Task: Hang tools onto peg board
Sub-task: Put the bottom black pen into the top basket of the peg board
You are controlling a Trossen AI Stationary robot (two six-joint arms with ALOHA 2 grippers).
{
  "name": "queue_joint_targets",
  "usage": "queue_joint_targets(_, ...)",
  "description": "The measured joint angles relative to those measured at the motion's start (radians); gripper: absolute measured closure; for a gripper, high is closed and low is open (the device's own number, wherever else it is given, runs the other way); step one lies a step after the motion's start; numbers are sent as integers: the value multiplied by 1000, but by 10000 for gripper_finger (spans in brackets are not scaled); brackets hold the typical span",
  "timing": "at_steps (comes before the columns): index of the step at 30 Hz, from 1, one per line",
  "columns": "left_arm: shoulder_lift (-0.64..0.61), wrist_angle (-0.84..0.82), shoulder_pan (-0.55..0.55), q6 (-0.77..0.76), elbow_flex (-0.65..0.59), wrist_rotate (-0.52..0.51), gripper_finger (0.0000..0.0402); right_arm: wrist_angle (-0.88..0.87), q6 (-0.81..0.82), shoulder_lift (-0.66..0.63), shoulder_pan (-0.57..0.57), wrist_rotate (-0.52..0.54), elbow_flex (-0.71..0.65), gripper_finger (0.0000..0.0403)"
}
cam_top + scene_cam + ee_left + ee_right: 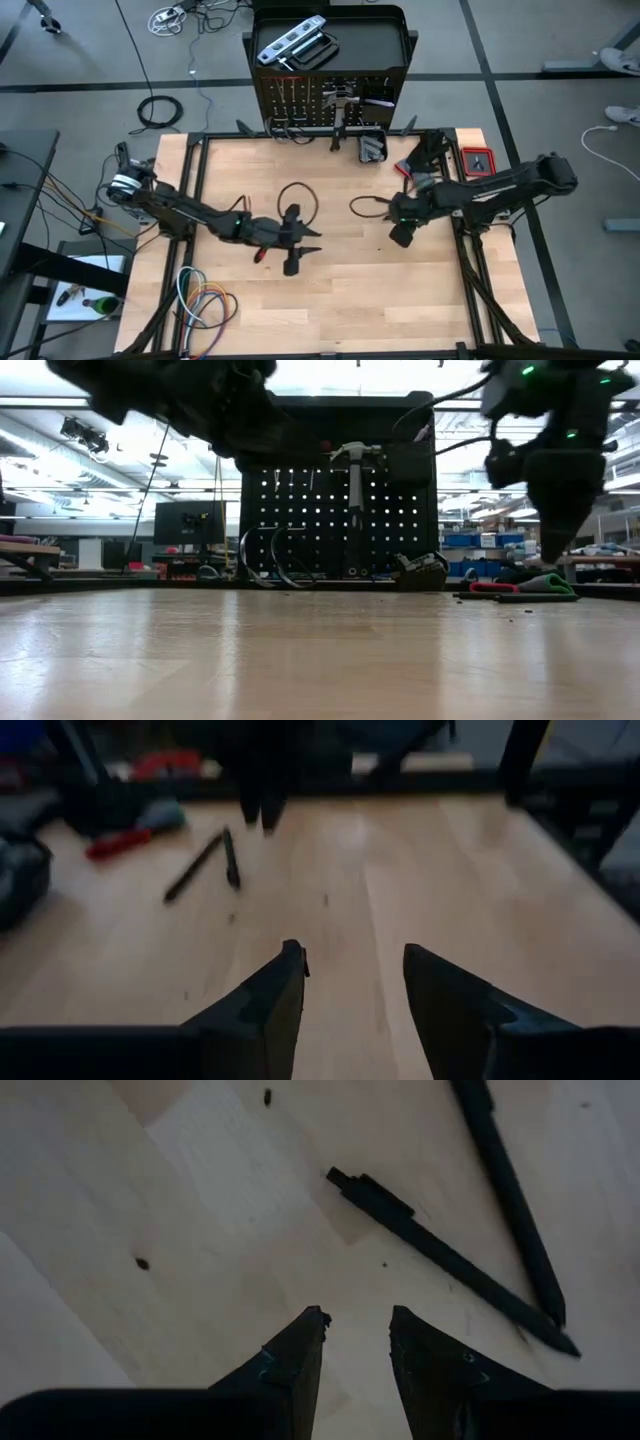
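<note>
1. Peg board (330,100) stands upright at the middle of the table's (340,310) far edge, under a black tray (380,40) holding a silver level (290,42).
2. A hammer (354,490) hangs on the board, head up; thin dark tools hang to one side of it, too small to name.
3. Two curved dark pieces (270,560) sit at the board's foot. A small box-like item (372,148) lies just in front of the board on the table.
4. Red- and green-edged grey cloth items lie near the table's far right corner.
5. Left hand (300,240) hovers over mid-table, slightly left of centre. Its wrist view shows both fingers (270,1010) spread apart with bare wood between them; it grips nothing.
6. Right hand (400,235) is right of centre, above the table. Its fingers (290,1370) stand parted with a narrow gap, nothing between them.
7. Right wrist view: two thin dark pens (440,1260) lie flat on the wood just beyond the fingertips, meeting at one end in a V, untouched.
8. Left wrist view shows the same pair (205,865) farther off, with a red item (120,842) beyond; blurred.
9. Coiled coloured cables (200,300) lie near the table's near left corner.
</note>
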Motion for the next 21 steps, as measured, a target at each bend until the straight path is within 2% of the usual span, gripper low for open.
queue_joint_targets(4,-33,87,-17,2,-66,-27,230,-8,-163,154,-60,-34,55,276)
queue_joint_targets(10,-137,81,6,-21,-152,-49,230,-54,-404,323,-134,-63,158,271)
queue_joint_targets(14,-174,74,14,-26,-191,-46,230,-108,-507,378,-154,-52,205,247)
queue_joint_targets(21,-182,55,13,-64,-212,-47,230,-139,-600,384,-201,-50,206,195)
